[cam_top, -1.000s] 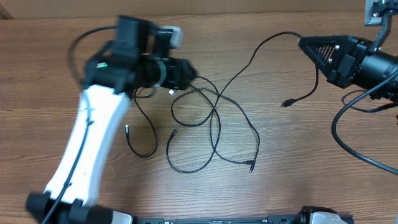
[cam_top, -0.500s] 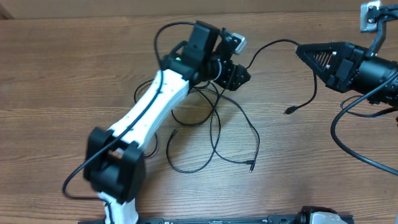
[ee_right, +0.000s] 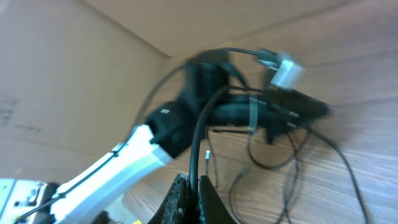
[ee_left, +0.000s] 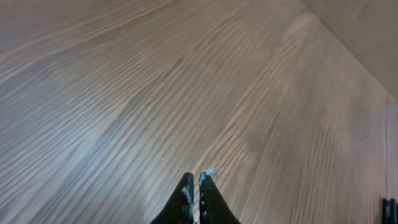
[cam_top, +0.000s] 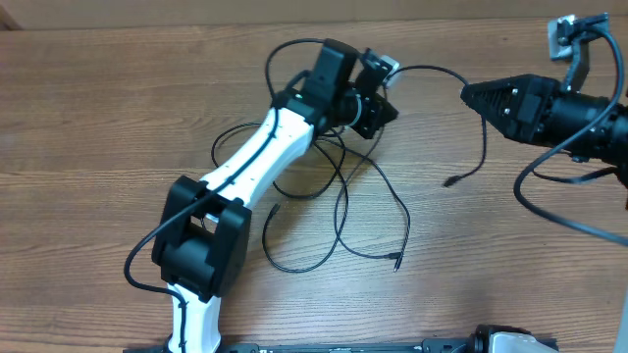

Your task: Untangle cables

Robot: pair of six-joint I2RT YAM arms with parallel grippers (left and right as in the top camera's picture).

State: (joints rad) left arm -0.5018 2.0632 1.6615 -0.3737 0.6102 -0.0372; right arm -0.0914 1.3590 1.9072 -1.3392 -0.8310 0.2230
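Black cables (cam_top: pixel 340 186) lie in a loose tangle at the middle of the table (cam_top: pixel 98 118), several thin loops crossing one another just on the near side of the left tool (cam_top: pixel 391 108). From the tangle one cord runs toward the near right and ends in a plug (cam_top: pixel 395 263) on the wood. Another end (cam_top: pixel 273 209) lies at the left of the loops, above a wide curve that sweeps toward the table's near edge. One cable (cam_top: pixel 432 68) comes out from behind the left tool, arches across the far part of the table and enters the right tool (cam_top: pixel 467 93). Past that grip it curves back toward the near side to a free tip (cam_top: pixel 451 182), well apart from the tangle. In the right wrist view the right tool (ee_right: pixel 189 186) is clenched on this cable (ee_right: pixel 198 140), which rises from between the fingertips and bends toward the blurred left arm (ee_right: pixel 143 162). In the left wrist view the left tool (ee_left: pixel 194 183) is pressed closed, its fingers nearly touching with only a thin slit between them, over bare wood grain. Whether it pinches any cord I cannot tell. The white left arm (cam_top: pixel 255 157) reaches from the near edge diagonally over the left part of the tangle and hides some of it. The dark right arm (cam_top: pixel 589 113) comes in from the right edge.
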